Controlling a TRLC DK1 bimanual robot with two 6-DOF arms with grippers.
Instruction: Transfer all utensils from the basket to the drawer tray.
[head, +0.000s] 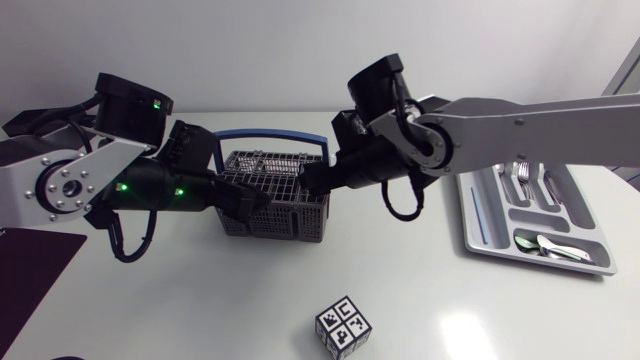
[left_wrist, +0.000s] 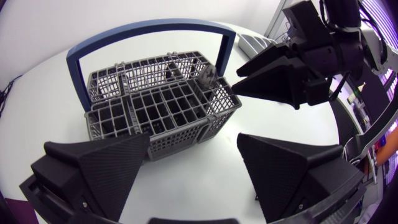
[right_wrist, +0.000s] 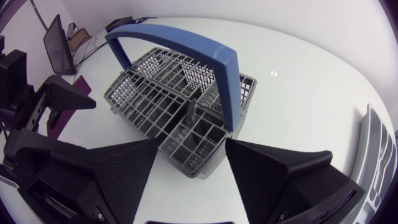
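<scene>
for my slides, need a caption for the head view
Left gripper and right gripper poised open at the basket; drawer tray holds some cutlery

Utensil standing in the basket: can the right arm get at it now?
Probably yes. The right gripper hangs open just short of the basket, and the utensil stands upright, its top above the grid. The blue handle close beside it may crowd one finger.

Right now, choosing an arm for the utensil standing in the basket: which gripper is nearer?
Right. The right gripper is beside the utensil, at its corner of the basket; the left gripper is off the opposite end.
</scene>
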